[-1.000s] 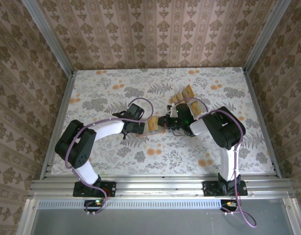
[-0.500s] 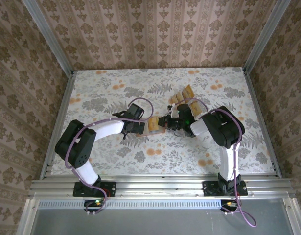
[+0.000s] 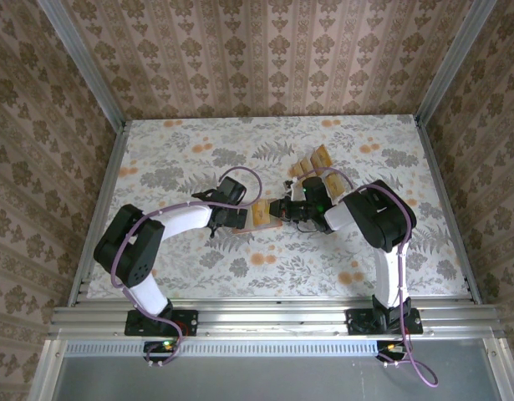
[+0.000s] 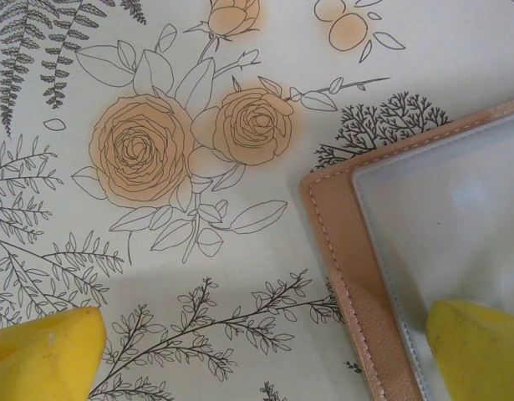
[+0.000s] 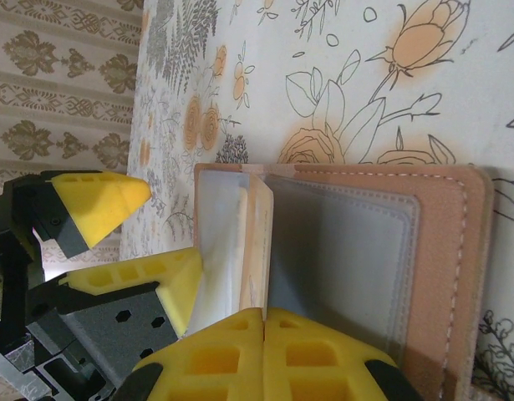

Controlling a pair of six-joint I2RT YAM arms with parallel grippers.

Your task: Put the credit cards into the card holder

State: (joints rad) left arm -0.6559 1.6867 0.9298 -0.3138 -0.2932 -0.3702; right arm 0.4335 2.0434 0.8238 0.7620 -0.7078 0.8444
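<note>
Insertion step. Right gripper clamped on credit card, card edge at card holder pocket, mid-table. Left gripper spread wide, one finger against holder flap. Spare credit cards just beyond. Next: push card deeper, release.

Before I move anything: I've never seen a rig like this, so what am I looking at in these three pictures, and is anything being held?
Two robot arms are bolted at the near edge of a flowered table. The overhead picture looks down from behind them; the other two come from a camera on each wrist, so the yellow tips there are fingers. An open pink wallet lies between the arms. The right tool is shut on one tan card, held edge-on at the wallet. The left tool is open, one finger over the wallet's inner face. More cards sit farther back.
</note>
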